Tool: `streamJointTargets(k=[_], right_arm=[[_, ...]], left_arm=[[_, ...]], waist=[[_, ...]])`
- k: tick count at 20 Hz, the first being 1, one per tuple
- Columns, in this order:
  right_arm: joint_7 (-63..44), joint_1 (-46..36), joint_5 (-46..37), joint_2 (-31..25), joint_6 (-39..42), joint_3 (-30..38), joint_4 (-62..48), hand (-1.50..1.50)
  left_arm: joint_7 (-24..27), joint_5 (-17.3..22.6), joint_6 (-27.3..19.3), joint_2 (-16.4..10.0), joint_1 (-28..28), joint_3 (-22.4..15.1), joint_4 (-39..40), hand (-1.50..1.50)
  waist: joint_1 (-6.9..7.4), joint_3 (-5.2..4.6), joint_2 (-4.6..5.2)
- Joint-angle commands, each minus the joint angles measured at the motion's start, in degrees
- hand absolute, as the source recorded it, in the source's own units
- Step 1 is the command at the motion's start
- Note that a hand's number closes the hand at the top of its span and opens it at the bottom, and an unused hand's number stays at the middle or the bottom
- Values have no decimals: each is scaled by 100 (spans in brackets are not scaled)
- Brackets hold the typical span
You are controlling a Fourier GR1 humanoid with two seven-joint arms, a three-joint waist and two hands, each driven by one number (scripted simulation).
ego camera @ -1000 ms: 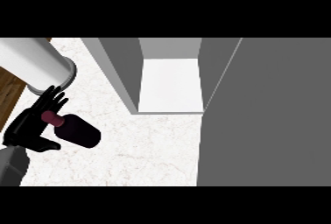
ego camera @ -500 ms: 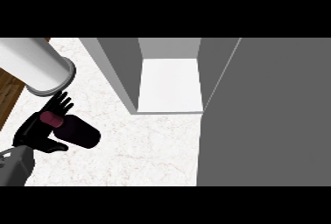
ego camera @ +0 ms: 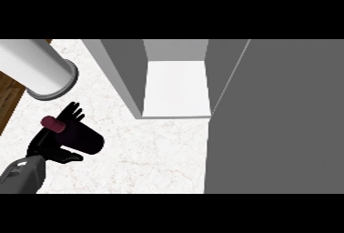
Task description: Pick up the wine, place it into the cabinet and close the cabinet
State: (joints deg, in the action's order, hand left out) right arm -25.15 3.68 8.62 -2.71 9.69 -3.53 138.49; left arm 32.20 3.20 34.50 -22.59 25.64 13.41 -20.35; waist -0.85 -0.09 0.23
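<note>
The wine (ego camera: 80, 138) is a black bottle with a dark red cap (ego camera: 52, 124), standing upright with the cap towards the upper left, over the counter's left part. My left hand (ego camera: 46, 148) is still open around it: the fingers (ego camera: 73, 112) show behind the bottle and the thumb curls under it. The cabinet (ego camera: 176, 88) stands open up and to the right of the bottle, its white inside bare. Its grey door (ego camera: 275, 118) is swung wide and fills the right side of the view. My right hand does not show.
A thick white cylinder (ego camera: 33, 66) slants across the upper left corner, close above my left hand. The white marble counter (ego camera: 154, 154) runs between the bottle and the door. Brown wood (ego camera: 10, 98) shows past the counter's left edge.
My left hand has moved in around the wine, which has stayed in about the same place. More of the forearm now shows at the lower left.
</note>
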Motion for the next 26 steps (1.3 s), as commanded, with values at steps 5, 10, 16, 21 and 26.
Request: streamJointTargets(k=[5,10,16,21,26], right_arm=[[192,-26,62,-12,74,123,-226,-150],[248,175,208,-40,163,201,37,-150],[413,454,186,-39,276,203,19,-150],[304,419,208,-40,251,198,32,-150],[309,148,192,-37,217,223,-43,-150]], left_arm=[[832,-213,257,136,53,-58,676,-150],[588,59,399,251,304,170,868,-150],[641,87,693,238,85,150,822,-150],[778,99,946,170,63,188,927,150],[687,46,841,447,158,116,925,150]], waist=[[-23,-4,19],[-84,-9,28],[-32,-2,9],[-101,-18,45],[-73,-15,36]])
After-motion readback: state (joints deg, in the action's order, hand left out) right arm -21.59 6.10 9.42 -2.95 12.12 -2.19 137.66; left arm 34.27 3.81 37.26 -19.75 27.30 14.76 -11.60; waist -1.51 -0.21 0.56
